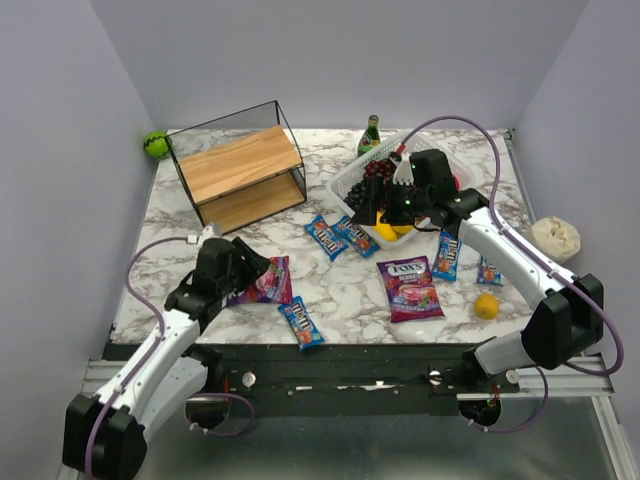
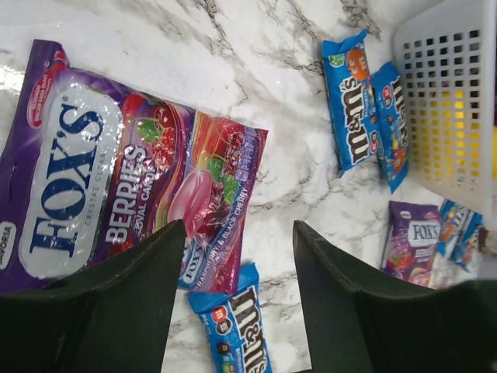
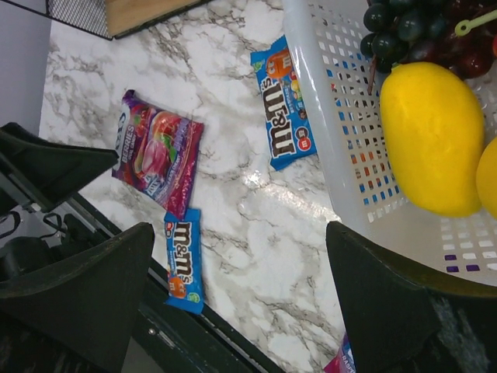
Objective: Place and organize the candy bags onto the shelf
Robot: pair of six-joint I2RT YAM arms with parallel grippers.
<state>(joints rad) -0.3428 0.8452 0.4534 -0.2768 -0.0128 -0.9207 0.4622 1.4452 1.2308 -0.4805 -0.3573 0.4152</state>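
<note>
Marble tabletop (image 1: 345, 295): near-left purple bag (image 2: 116, 171) judged light, limp, slick; edge seam to be pinched. Left gripper (image 2: 237, 264) and right gripper (image 3: 241, 233) open, empty.

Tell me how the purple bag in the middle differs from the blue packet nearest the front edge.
The purple bag is bigger and wider; the blue packet is small and narrow. The purple bag shows a white FOX'S logo and berries; the blue packet has brown m&m's lettering. The purple bag lies nearly square to the table edge, the blue packet slanted. Both lie flat on the table, neither on the shelf.
</note>
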